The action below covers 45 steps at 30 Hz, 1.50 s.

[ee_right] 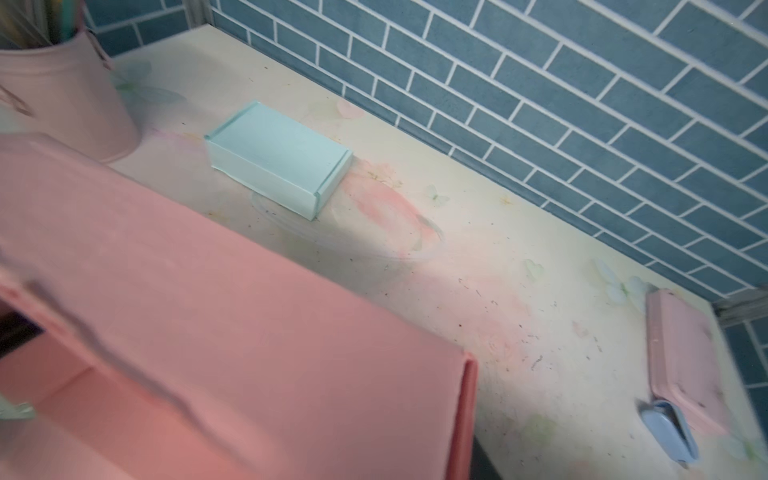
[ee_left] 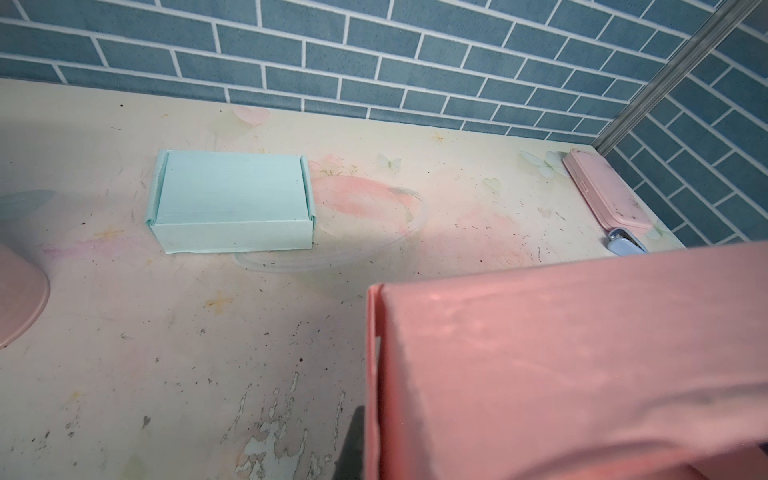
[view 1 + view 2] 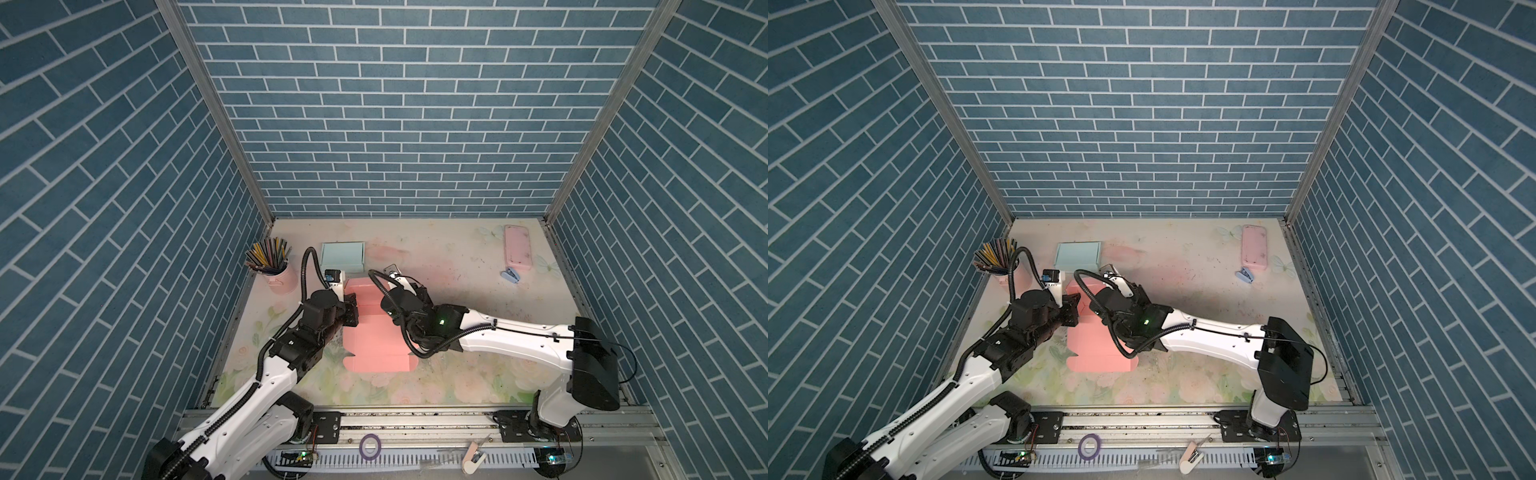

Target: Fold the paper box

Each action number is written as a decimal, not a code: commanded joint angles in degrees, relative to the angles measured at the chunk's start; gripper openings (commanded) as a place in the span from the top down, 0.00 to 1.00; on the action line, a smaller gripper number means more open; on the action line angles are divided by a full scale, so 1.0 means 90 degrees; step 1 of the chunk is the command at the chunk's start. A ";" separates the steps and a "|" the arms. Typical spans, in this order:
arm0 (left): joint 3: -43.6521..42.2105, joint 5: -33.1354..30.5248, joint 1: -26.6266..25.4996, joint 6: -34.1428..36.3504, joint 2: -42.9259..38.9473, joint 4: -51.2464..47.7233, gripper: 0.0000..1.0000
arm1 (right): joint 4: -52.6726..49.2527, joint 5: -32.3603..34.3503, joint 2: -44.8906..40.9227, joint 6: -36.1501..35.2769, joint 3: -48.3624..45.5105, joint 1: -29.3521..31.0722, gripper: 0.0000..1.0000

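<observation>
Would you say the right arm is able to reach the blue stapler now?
Probably yes: the stapler lies on the right arm's side, beside the pink case, nothing standing between, though that arm is occupied at the paper box.

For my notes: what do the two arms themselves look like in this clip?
Both the left arm and right arm have white link shells with black joints and wrists. A black ribbed cable loops off each wrist; a green light glows near the right wrist. The left pincer is black.
</observation>
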 commanded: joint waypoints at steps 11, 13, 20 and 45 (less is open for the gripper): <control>-0.0204 -0.0196 -0.0022 -0.0463 0.0719 0.1145 1.00 | -0.0316 0.1138 0.0452 0.0437 0.0112 -0.0169 0.53; -0.0222 -0.0201 -0.0036 -0.0499 0.0788 0.1261 1.00 | -0.0223 0.0939 0.0409 0.0632 -0.0005 -0.0312 0.54; -0.0184 -0.0550 -0.0326 -0.0477 0.1057 0.1475 1.00 | 0.0042 0.0934 0.0594 0.0630 -0.0027 -0.0555 0.76; -0.0249 -0.0638 -0.0443 -0.0738 0.1314 0.1876 1.00 | 0.0062 0.1780 0.0878 0.0396 -0.0233 -0.0355 0.84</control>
